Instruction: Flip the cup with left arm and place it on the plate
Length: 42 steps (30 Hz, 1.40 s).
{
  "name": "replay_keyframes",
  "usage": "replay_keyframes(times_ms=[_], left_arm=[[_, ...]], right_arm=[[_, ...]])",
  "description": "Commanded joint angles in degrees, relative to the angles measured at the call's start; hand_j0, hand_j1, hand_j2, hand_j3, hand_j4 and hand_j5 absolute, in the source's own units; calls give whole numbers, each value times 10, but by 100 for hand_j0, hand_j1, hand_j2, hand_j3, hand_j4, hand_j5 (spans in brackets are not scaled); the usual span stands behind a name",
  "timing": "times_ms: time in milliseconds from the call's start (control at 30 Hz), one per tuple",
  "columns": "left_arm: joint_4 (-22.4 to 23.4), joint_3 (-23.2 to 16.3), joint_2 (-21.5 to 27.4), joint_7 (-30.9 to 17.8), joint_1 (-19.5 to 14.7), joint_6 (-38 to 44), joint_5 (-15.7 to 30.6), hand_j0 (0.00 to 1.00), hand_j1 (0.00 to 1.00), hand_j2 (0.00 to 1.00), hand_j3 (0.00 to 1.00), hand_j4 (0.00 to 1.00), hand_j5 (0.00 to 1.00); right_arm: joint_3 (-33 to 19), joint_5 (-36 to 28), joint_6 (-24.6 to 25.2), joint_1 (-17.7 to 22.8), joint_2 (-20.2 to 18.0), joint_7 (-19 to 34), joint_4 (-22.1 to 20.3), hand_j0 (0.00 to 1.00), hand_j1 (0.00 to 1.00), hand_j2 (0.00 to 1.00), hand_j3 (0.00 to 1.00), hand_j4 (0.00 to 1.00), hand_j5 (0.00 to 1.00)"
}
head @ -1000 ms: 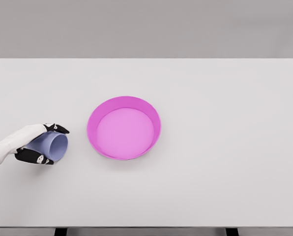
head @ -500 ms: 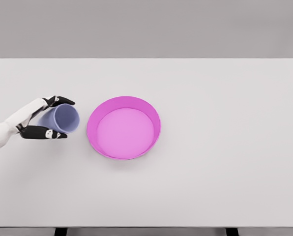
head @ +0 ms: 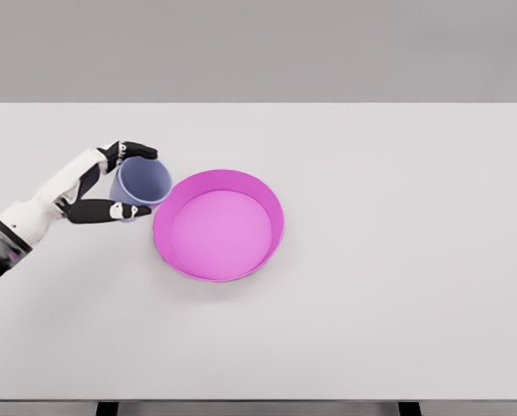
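Observation:
A pale blue cup (head: 141, 182) is held above the table, tilted so its open mouth faces up and toward the right. My left hand (head: 111, 182) is shut on it, black-tipped fingers over its far side and the thumb along its near side. The cup hangs just beyond the upper-left rim of the magenta plate (head: 165, 247), which lies flat near the middle of the white table. The plate has a raised rim and holds nothing. The right arm is out of sight.
The white table (head: 397, 260) spans the whole view, with its front edge near the bottom of the picture. A grey wall stands behind the far edge.
My left hand has lifted the cup from low at the table's left and carried it up and to the right, up to the plate's rim. The cup's mouth has turned more upward.

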Motion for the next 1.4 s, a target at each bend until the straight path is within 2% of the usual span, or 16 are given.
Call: replay_keyframes(times_ms=[0, 367, 533, 967, 1033, 1367], left_arm=[[-1, 0, -13, 0, 0, 0, 7, 73, 73, 73, 73, 73, 73], [-4, -2, -60, 0, -5, 0, 33, 74, 74, 74, 74, 74, 74], [-4, -15, -88, 0, -20, 0, 42, 74, 74, 74, 74, 74, 74], [4, -30, -152, 0, -19, 0, 53, 75, 75, 75, 75, 75, 75], [4, -30, -157, -1, -18, 0, 68, 75, 75, 75, 75, 75, 75], [45, -39, -189, -1, -12, 0, 71, 78, 78, 78, 78, 78, 78]], right_arm=[[0, 0, 0, 0, 0, 0, 0, 100, 100, 100, 100, 100, 100], [0, 0, 1, 0, 0, 0, 0, 100, 100, 100, 100, 100, 100], [0, 0, 0, 0, 0, 0, 0, 100, 100, 100, 100, 100, 100], [-1, 0, 1, 0, 0, 0, 0, 100, 100, 100, 100, 100, 100], [0, 0, 1, 0, 0, 0, 0, 100, 100, 100, 100, 100, 100], [0, 0, 0, 0, 0, 0, 0, 100, 100, 100, 100, 100, 100]])
